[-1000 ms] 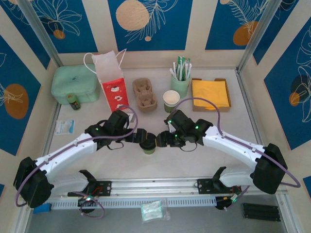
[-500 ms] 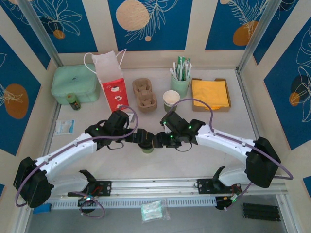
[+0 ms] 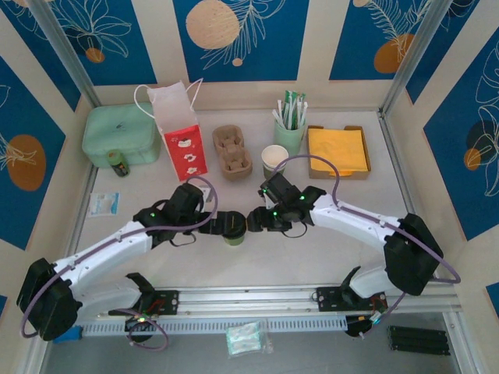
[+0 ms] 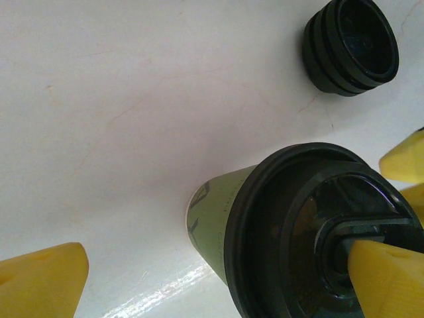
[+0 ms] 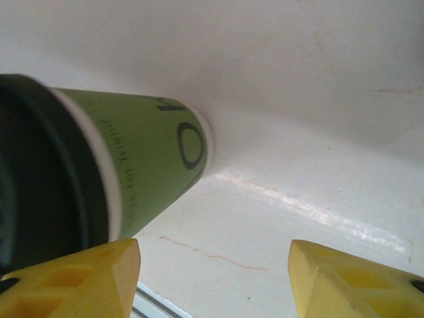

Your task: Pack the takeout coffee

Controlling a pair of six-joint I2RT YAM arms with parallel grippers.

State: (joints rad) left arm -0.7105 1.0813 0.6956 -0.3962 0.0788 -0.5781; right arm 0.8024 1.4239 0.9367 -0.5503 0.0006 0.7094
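The right gripper [image 5: 212, 255] has swung in beside the cup [image 3: 234, 231], upright on the table [image 3: 312, 257] between both arms; its jaws stand half-wide, seemingly not around the cup, and the left gripper [image 4: 218, 255] gapes wide, so packing awaits a grasp.

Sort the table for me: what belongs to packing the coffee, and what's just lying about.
Job: lidded takeout coffee; probably the paper bag and cardboard carrier.
Lying about: lidless cup, spare lids, yellow napkins, green holder of sticks, green box.
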